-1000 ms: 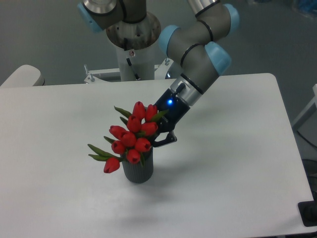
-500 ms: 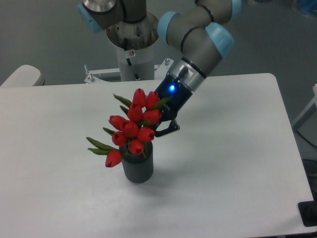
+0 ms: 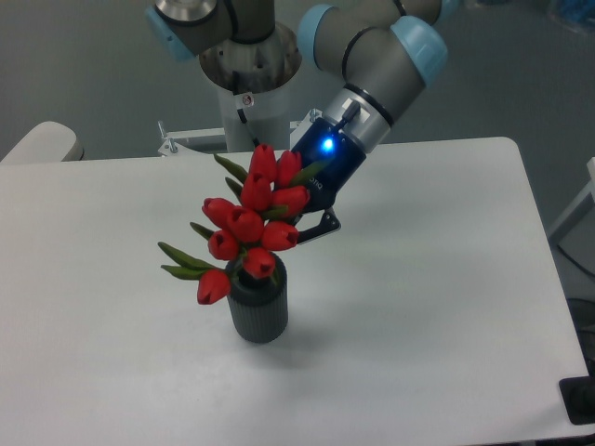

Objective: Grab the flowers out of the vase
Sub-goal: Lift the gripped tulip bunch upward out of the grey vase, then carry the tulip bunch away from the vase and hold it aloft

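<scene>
The flowers [image 3: 249, 223] are a bunch of closed red tulip buds with dark green leaves, leaning up and to the right out of the vase. The vase [image 3: 259, 311] is a small dark grey ribbed cylinder standing upright on the white table [image 3: 446, 307]. My gripper [image 3: 299, 228] reaches down from the upper right with a blue light lit on its body. It is shut on the flowers behind the buds, which hide most of its fingers. The lowest buds sit just above the vase mouth, and the stems are hidden.
The arm's base column [image 3: 249, 84] stands behind the table's far edge. A pale rounded object [image 3: 39, 144] sits at the far left edge. A dark object [image 3: 578, 400] shows at the lower right corner.
The gripper has risen and drawn back toward the upper right, lifting the bunch with it. The buds sit higher above the vase mouth. The vase has stayed in place.
</scene>
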Robot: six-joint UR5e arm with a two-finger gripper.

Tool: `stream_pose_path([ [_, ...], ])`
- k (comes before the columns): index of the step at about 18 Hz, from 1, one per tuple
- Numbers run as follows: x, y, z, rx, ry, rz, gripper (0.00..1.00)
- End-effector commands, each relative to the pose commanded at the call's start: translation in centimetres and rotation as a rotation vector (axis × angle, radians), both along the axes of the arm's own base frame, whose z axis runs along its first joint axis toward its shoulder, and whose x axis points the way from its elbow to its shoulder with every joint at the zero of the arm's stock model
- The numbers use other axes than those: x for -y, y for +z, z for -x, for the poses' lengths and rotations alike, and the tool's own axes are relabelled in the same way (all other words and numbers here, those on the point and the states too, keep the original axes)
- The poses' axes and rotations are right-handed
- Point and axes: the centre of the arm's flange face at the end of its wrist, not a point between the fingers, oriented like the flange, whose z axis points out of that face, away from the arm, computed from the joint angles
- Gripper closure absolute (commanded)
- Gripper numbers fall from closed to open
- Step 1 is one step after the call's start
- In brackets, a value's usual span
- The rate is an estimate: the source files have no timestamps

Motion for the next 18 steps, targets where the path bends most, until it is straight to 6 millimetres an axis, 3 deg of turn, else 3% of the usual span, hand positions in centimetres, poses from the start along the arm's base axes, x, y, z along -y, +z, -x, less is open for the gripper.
stream_pose_path([
  [13,0.7,6.5,0.9,0.01,0.055,-0.044,0.69],
  [15,1.2,7.0,2.8,-0.004,0.076,-0.052,0.69],
  [18,0.7,5.7,6.7,0.004,0.105,-0.033,0.68],
])
